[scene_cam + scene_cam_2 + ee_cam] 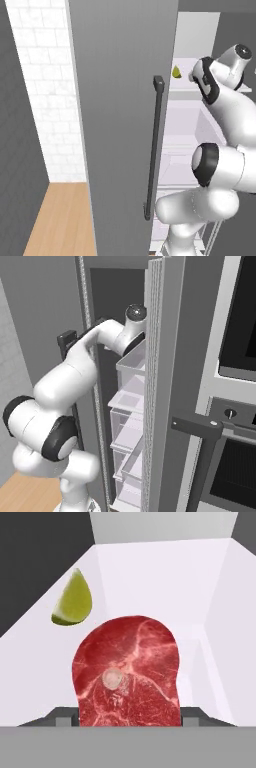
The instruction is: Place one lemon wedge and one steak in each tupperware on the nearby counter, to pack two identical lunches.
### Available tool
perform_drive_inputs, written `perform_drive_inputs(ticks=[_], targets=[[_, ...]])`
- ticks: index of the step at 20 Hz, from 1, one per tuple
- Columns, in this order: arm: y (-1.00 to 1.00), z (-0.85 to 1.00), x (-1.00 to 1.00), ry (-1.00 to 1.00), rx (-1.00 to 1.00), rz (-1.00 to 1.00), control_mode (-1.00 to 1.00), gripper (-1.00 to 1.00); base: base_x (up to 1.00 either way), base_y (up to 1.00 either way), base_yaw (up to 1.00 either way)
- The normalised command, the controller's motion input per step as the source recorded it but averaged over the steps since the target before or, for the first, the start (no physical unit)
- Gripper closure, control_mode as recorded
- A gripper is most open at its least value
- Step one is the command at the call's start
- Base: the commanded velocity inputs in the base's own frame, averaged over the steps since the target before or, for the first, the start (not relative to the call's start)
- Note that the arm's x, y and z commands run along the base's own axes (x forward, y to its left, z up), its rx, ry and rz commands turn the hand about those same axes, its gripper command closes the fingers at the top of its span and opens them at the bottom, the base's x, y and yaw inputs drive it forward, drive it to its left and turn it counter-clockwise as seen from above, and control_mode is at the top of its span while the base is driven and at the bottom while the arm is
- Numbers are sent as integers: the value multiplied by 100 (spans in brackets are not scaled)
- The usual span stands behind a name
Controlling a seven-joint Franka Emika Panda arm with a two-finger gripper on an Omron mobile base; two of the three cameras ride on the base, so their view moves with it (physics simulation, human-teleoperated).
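Fridge (120,100): door open, arm reaching onto an upper shelf (150,577); a snag on the door edge during withdrawal is the big risk.
Steak (127,672): lies flat between the fingertips, which flank its near edge; may slip if pinched shallow.
Lemon wedge (73,602): beside the steak, apart; could get nudged.
Gripper (129,717): jaws look closed on the steak's sides.

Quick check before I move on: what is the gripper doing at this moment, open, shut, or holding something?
Gripper: closed on the steak, one finger at each side of its near end; the lemon wedge lies apart, untouched.
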Motion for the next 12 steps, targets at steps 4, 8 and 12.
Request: perform_drive_inputs(ticks=[4,8,12], targets=[[46,9,-100,1,0,-1,-100,100,0,0,0],[51,0,-100,0,0,-2,-100,100,0,0,0],[60,-6,-100,0,0,-5,-100,100,0,0,0]])
